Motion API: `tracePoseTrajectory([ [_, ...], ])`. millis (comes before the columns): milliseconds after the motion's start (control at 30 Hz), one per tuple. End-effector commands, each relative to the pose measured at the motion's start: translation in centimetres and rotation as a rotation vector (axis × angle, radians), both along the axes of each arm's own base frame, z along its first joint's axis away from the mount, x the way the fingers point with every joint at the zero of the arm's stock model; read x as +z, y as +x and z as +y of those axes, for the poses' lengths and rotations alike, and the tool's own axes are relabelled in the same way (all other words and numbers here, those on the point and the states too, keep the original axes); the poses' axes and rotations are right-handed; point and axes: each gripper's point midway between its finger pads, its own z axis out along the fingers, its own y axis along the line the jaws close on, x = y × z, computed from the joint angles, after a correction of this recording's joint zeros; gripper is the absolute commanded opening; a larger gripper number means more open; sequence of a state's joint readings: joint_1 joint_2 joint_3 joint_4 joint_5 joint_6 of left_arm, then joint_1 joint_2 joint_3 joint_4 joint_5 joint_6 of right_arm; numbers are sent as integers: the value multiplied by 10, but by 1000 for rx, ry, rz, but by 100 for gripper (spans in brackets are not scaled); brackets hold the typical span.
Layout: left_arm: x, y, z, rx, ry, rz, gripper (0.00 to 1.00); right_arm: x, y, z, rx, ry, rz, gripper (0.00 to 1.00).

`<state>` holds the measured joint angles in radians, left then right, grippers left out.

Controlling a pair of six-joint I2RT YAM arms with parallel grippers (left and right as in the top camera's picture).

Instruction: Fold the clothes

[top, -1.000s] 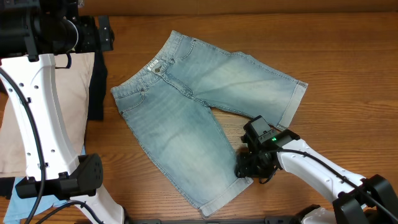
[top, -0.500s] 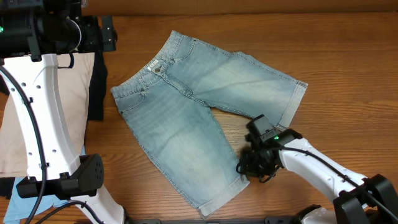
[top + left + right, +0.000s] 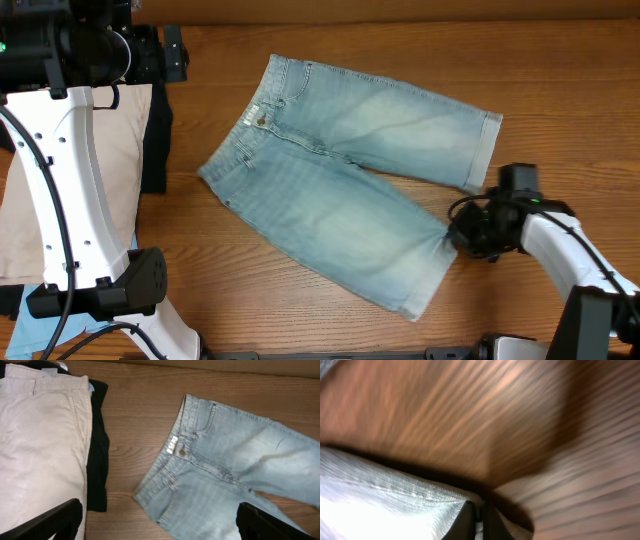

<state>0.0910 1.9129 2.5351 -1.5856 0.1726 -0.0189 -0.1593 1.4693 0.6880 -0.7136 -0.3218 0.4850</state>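
The right gripper (image 3: 456,238) is closed on the cuffed hem of a pair of light-wash faded blue denim shorts (image 3: 350,190). It holds the right-hand end of the near leg, at the corner toward the far side. In the right wrist view the dark fingertips (image 3: 470,519) sit pressed together, with a fold of pale denim (image 3: 380,505) pinched between them. That picture is heavily blurred, so the cloth's weave and the exact bite of the fingers are hard to make out.

From that hold the denim shorts stretch leftward across the brown wooden table (image 3: 560,110). They lie flat and front up, both legs pointing right and the buttoned waistband at the left. The far leg lies free, its cuff just beyond the right gripper.

The left gripper (image 3: 160,510) is raised at the far left, jaws wide apart and empty. Only the two black finger ends show at the lower corners of its wrist view, and the waistband lies below and between them.

Left of the denim shorts lies a folded beige cotton garment (image 3: 40,445) on top of a black cloth (image 3: 97,460), both partly covered by the left arm in the overhead view. A scrap of sky-blue fabric (image 3: 35,300) shows at the near left, mostly hidden.
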Motion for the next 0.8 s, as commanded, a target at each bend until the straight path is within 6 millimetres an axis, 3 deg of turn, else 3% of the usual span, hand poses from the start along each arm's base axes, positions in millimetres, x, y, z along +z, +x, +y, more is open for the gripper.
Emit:
tracePoseTrajectory([
  [0,6,-1,-5,-32,5,-23,100,10,21,-33,-50,-57,-80,4],
  [267,6,1,-4,-28,11,-26,100,39,76,-64,-72,-109,-322,6],
  [333,7,2,-4,-25,10,-33,100,50,87,-68,-73,-121,-364,19],
  [367,7,3,-4,-26,9,-35,100,57,93,-70,-73,-126,-381,32],
  [433,8,3,-4,-25,11,-38,100,69,99,-72,-72,-130,-391,80],
  [467,8,3,-4,-26,11,-37,100,76,101,-74,-75,-138,-389,88],
  [567,8,3,-3,-25,10,-37,100,100,104,-82,-87,-176,-381,98],
  [700,10,-1,-5,-30,5,-37,100,147,99,-83,-85,-199,-398,100],
  [767,13,-10,-6,-28,3,-28,100,174,86,-84,-96,-225,-392,100],
])
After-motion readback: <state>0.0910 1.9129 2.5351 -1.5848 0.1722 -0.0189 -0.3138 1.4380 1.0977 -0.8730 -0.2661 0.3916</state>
